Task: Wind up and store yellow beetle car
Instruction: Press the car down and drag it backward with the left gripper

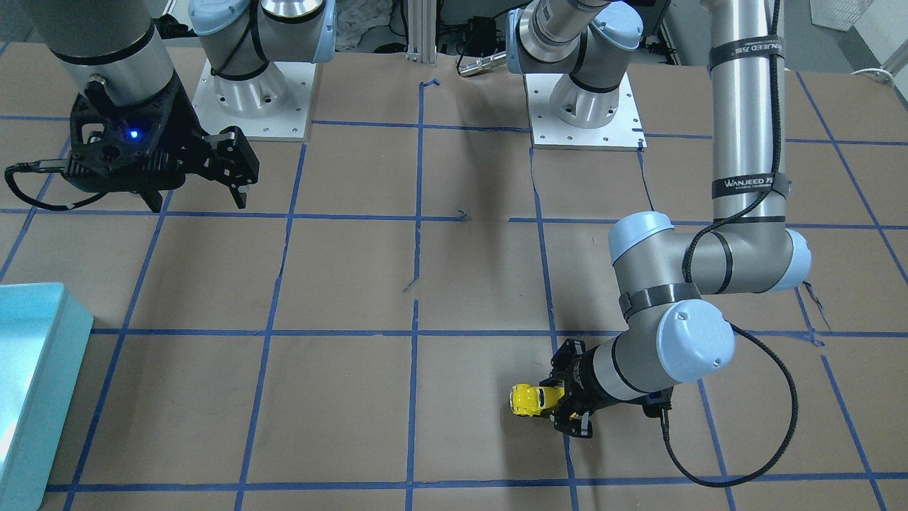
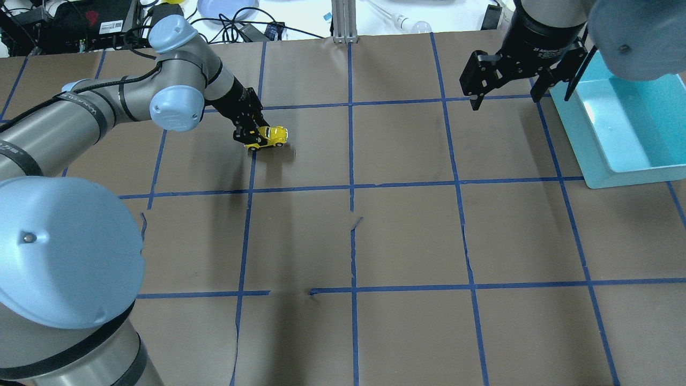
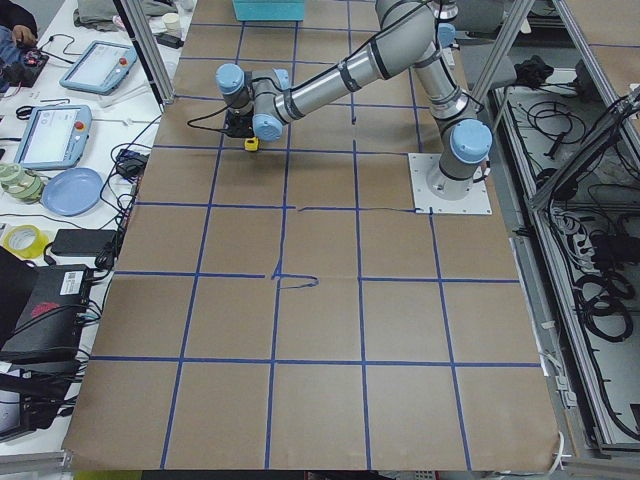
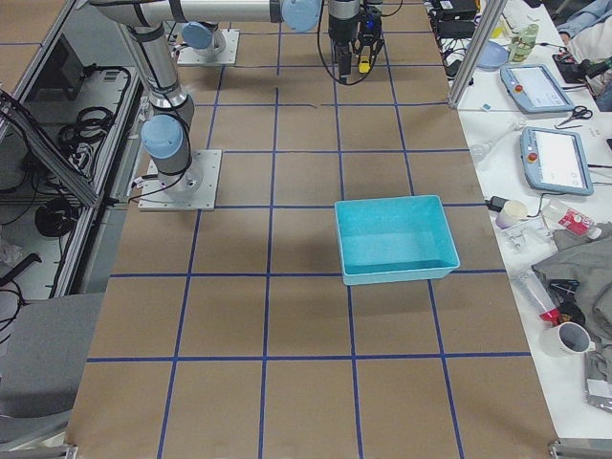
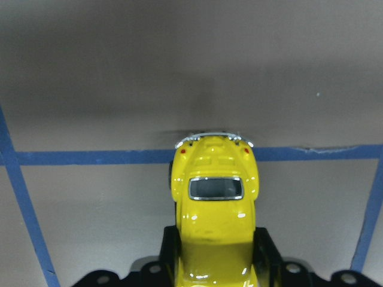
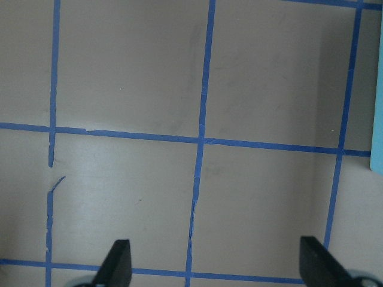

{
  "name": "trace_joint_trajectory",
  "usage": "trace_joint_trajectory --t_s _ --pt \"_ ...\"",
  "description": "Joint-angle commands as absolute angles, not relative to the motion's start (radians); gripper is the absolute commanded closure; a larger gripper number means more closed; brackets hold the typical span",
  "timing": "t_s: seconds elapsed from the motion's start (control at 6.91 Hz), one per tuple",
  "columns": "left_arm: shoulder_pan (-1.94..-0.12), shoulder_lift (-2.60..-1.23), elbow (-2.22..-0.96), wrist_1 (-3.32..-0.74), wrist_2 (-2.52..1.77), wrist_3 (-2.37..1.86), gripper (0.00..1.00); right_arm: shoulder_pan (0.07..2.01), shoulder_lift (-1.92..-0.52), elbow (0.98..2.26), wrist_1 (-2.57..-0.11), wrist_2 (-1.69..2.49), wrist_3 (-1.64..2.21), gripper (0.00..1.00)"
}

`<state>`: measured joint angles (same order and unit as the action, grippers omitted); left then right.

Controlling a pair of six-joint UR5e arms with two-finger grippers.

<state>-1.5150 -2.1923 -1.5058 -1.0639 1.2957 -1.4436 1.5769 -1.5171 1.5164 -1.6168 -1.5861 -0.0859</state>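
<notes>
The yellow beetle car (image 5: 214,206) is a tiny glossy toy with dark windows. My left gripper (image 5: 214,254) is shut on its sides, low at the brown table. The car also shows in the overhead view (image 2: 268,137), the front view (image 1: 529,399) and the left side view (image 3: 251,144), a little to my left, with its free end pointing toward the middle of the table. My left gripper shows there too (image 2: 251,134). My right gripper (image 2: 504,88) is open and empty, hovering high next to the teal bin; its fingers (image 6: 116,266) show in the right wrist view.
A light teal bin (image 2: 651,161) stands on my right side, also in the front view (image 1: 42,397) and the right side view (image 4: 394,270). Blue tape lines grid the brown table (image 2: 407,236). Cables and tablets lie beyond the far edge.
</notes>
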Motion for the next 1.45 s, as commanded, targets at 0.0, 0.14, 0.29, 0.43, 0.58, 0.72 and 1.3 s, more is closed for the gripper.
trace_joint_trajectory --t_s 0.0,0.14,0.29,0.43,0.58,0.72,1.3 --pt "-1.514 -2.204 -1.505 -1.062 1.302 -1.416 1.0 1.577 -1.517 1.517 -1.617 -1.586 -0.086 0.0" --pt "-1.514 -2.216 -1.505 -1.062 1.311 -1.416 1.0 1.577 -1.517 1.517 -1.617 -1.586 -0.086 0.0" --pt "-1.513 -2.223 -1.505 -1.062 1.315 -1.416 1.0 1.577 -1.517 1.517 -1.617 -1.586 -0.086 0.0" --pt "-1.508 -2.221 -1.5 -1.062 1.343 -1.416 1.0 1.577 -1.517 1.517 -1.617 -1.586 -0.086 0.0" --pt "-1.49 -2.221 -1.502 -1.062 1.367 -1.414 1.0 1.577 -1.517 1.517 -1.617 -1.586 -0.086 0.0" --pt "-1.471 -2.217 -1.5 -1.062 1.367 -1.414 1.0 1.577 -1.517 1.517 -1.617 -1.586 -0.086 0.0" --pt "-1.418 -2.214 -1.503 -1.063 1.367 -1.407 1.0 1.577 -1.516 1.517 -1.617 -1.586 -0.086 0.0"
